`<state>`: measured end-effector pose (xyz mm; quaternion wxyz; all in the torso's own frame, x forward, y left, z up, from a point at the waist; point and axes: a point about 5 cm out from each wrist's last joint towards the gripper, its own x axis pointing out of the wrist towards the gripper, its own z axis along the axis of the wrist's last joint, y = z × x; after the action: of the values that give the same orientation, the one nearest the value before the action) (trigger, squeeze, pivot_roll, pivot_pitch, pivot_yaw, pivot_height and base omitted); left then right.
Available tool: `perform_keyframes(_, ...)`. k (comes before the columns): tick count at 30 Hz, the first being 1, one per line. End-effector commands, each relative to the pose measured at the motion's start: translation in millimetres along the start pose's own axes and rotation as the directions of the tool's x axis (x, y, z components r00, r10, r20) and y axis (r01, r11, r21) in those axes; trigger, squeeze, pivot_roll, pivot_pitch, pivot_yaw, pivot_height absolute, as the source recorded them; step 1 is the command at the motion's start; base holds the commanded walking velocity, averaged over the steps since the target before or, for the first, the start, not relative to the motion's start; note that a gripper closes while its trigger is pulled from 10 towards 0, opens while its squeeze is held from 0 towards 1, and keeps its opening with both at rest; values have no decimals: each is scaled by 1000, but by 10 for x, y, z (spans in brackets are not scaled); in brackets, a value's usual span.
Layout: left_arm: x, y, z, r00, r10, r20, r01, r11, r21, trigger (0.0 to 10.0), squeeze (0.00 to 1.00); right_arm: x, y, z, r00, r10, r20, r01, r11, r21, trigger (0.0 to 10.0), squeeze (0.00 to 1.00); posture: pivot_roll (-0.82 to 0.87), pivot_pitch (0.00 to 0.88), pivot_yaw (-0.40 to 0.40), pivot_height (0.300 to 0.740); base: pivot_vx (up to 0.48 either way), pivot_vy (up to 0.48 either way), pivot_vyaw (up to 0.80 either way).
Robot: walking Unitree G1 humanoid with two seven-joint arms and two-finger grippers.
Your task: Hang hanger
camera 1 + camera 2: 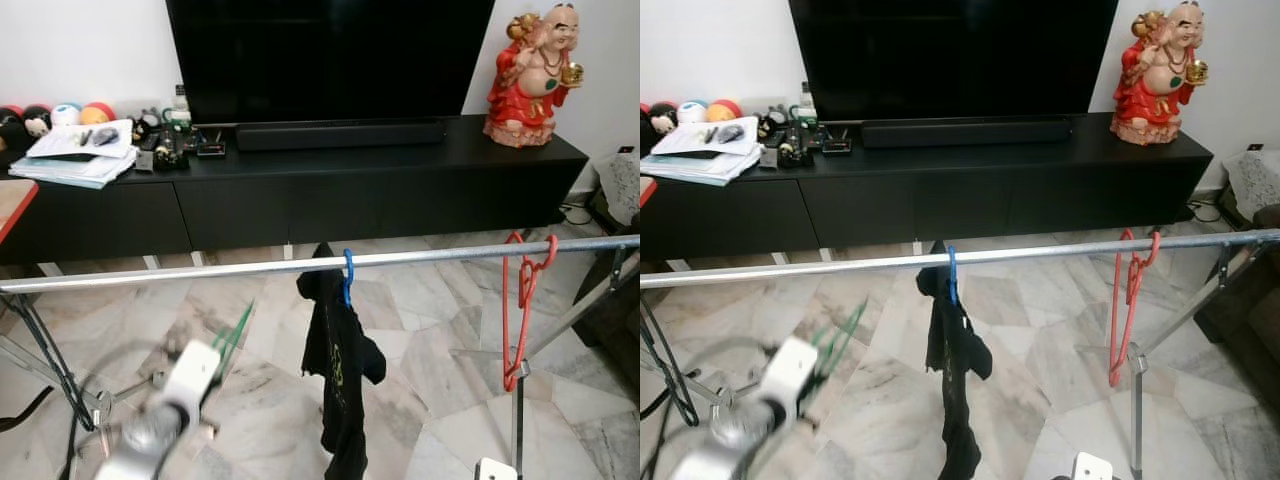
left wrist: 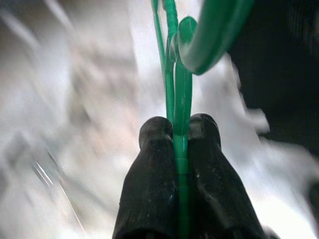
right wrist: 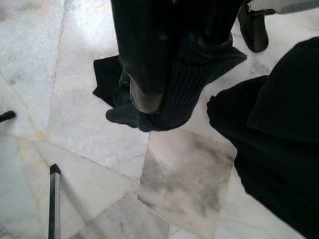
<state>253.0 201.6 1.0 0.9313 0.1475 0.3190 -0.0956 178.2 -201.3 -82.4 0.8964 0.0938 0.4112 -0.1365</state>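
The left gripper (image 2: 177,130) has its fingers clenched on the thin stem of a green hanger (image 2: 175,89), the plastic pinched flat between the two pads so the hook stands up above the fingertips, ready to go over a bar. In the head views that arm is low at the left, blurred, with the hanger rising from it below the rail (image 1: 180,272), not yet on it. The grip low on the stem looks chosen to leave the hook free.

The rail is a silver bar that runs across the rack from end to end. A blue hanger (image 1: 348,277) with a black shirt (image 1: 338,370) hangs near its middle; a red hanger (image 1: 524,300) hangs bare toward the right end. The stretch of rail left of the shirt is open, and that is probably where the green one will go.

The right gripper (image 3: 149,74) hangs low over the marble floor (image 3: 184,174) with a dark knit cloth (image 3: 187,94) bunched round its fingers; it seems to grasp the cloth, though I cannot tell for sure. Behind the rack stands a black TV cabinet (image 1: 380,190).
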Motion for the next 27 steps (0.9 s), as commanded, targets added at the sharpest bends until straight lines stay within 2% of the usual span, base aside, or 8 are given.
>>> perform_keyframes(1, 14, 20, -64, 1000, 12, -10, -12, 1000, -10, 10000, 0, -1, 1, -6, 1000, 3, -4, -3, 1000, -5, 10000, 0, 71, 26, -18, 740, 0, 0, 0)
perform_keyframes(3, 32, 29, -294, 995, 39, -92, -40, 999, -8, 10000, 0, -2, -3, -8, 1000, -1, -2, 1, 1000, -2, 10000, 0, 59, 27, -10, 740, 0, 0, 0)
perform_keyframes(4, 25, 36, -435, 989, 53, -141, -60, 997, -40, 10000, 0, -3, -9, -8, 1000, -3, -1, 3, 1000, -1, 10000, 0, 55, 29, -8, 740, 0, 0, 0)
perform_keyframes(5, 25, 36, -435, 989, 53, -141, -60, 997, -40, 10000, 0, -3, -9, -8, 1000, -3, -1, 3, 1000, -1, 10000, 0, 55, 29, -8, 740, 0, 0, 0)
perform_keyframes(7, -7, 21, -668, 972, 66, -225, -85, 993, -78, 10000, 0, -4, -24, -8, 1000, -9, 0, 9, 1000, 2, 10000, 0, 55, 30, -7, 740, 0, 0, 0)
perform_keyframes(8, -7, 21, -668, 972, 66, -225, -85, 993, -78, 10000, 0, -4, -24, -8, 1000, -9, 0, 9, 1000, 2, 10000, 0, 55, 30, -7, 740, 0, 0, 0)
perform_keyframes(13, -238, -216, -1302, 902, 19, -432, -84, 988, -132, 10000, 0, -13, -36, -34, 1000, -20, 0, 20, 1000, 17, 10000, 0, 31, 53, 10, 740, 0, 0, 0)
perform_keyframes(27, -229, -213, -1319, 904, 52, -423, -128, 980, -154, 10000, 0, -17, -47, -40, 1000, -26, 3, 26, 1000, 16, 10000, 0, 48, 72, 7, 740, 0, 0, 0)
